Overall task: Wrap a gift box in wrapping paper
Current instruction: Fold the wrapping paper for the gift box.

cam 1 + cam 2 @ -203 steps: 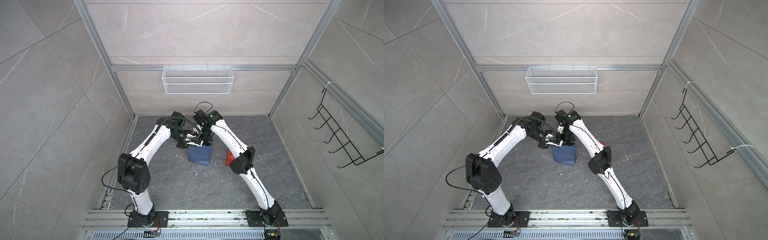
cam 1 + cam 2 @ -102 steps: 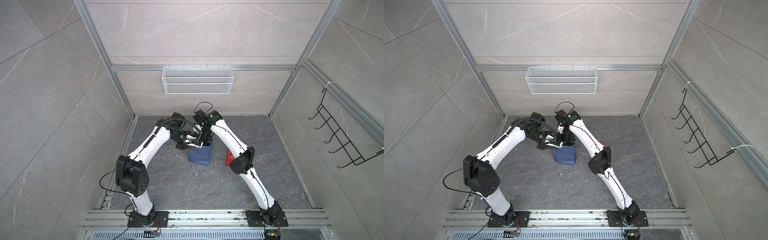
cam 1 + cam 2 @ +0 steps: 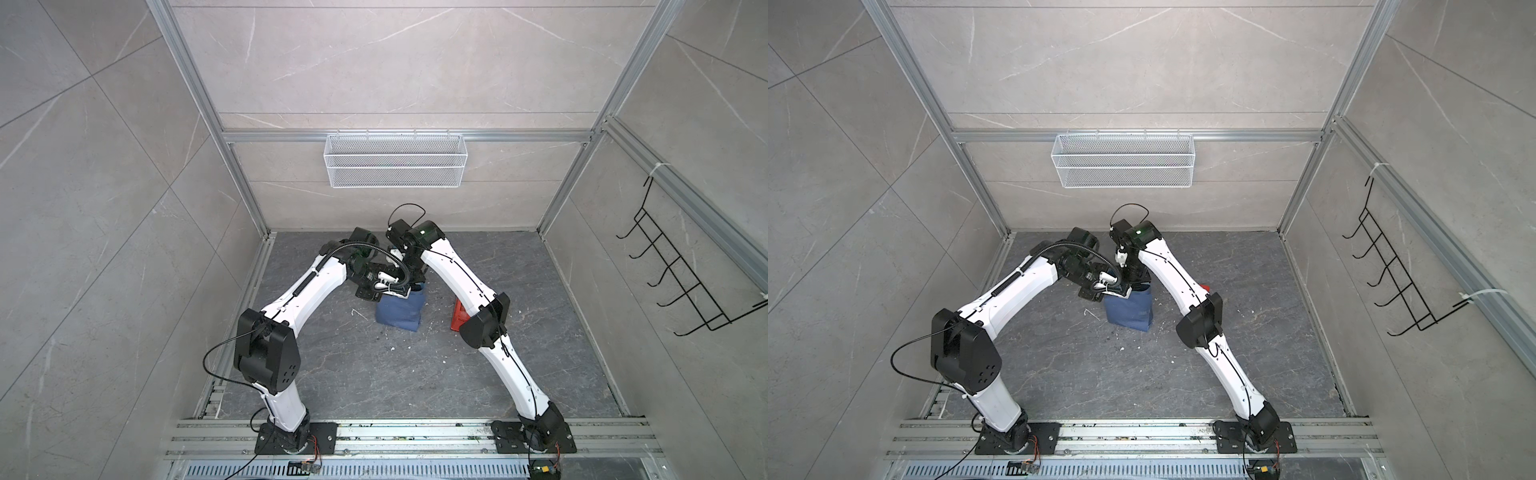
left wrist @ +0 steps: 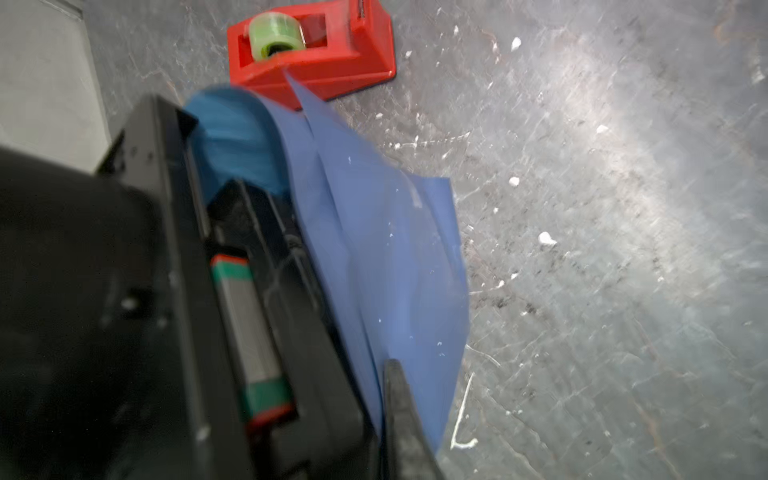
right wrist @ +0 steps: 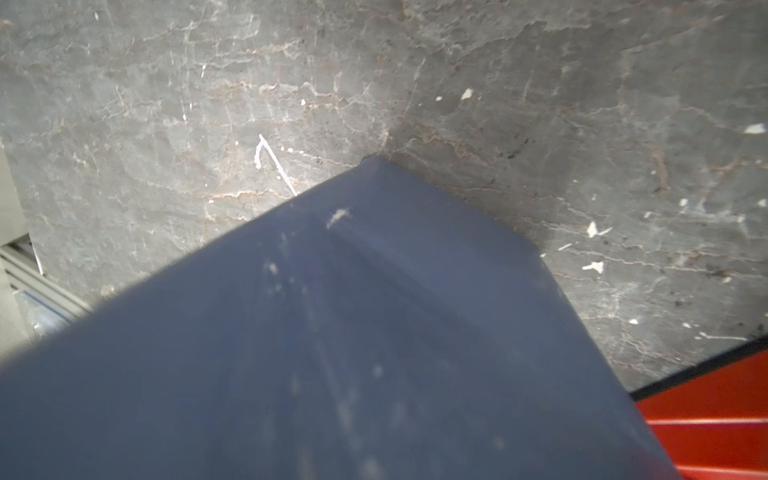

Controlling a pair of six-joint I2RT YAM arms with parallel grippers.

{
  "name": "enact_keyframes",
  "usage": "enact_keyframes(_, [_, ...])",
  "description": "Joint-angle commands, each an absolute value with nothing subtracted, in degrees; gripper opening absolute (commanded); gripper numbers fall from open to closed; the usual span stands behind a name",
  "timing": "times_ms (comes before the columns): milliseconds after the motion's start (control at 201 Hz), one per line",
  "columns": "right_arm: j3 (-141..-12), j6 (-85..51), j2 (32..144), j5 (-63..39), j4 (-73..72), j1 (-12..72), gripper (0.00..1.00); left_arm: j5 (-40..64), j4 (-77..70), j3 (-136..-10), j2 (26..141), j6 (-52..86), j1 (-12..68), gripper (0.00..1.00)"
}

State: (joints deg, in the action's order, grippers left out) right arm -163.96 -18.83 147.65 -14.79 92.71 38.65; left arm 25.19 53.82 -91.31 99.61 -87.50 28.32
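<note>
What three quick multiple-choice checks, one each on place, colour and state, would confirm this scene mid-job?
1. The tape dispenser sits: A in the wall basket; B on the table beside the wrapping paper; C on the hook rack.
2. The wrapping paper is: A red; B white; C blue.
3. The wrapping paper is: A spread flat; B standing upright, folded; C in the wall basket.
B: the left wrist view shows it on the table by the paper. C: blue in all views. B: both top views show it upright.
</note>
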Motion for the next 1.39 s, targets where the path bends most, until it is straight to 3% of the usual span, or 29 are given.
enact_keyframes(0, [-164.23, -19.69, 150.59, -13.25, 98.03, 39.45, 0.00, 30.05, 55.97, -95.94, 98.71, -87.04, 28.83, 0.00])
enact_keyframes(578, [-159.21, -18.55, 151.73, -11.08, 99.09, 41.48, 0.00, 30.46, 58.52, -100.13, 97.88, -85.23, 29.18, 0.00])
enact_keyframes(1145, [-161.07, -18.84, 151.31, -9.73, 99.15, 41.40, 0.00, 28.65, 59.89, -99.76, 96.50, -82.87, 30.05, 0.00])
enact_keyframes(1305, [-167.08, -19.45, 149.35, -13.34, 98.88, 41.38, 0.00, 29.83, 58.89, -97.83, 96.02, -79.76, 30.23, 0.00])
enact_keyframes(1389, [-169.11, -20.77, 145.49, -14.53, 97.57, 41.15, 0.05, 30.70, 58.80, -97.88, 95.72, -76.57, 30.23, 0.20])
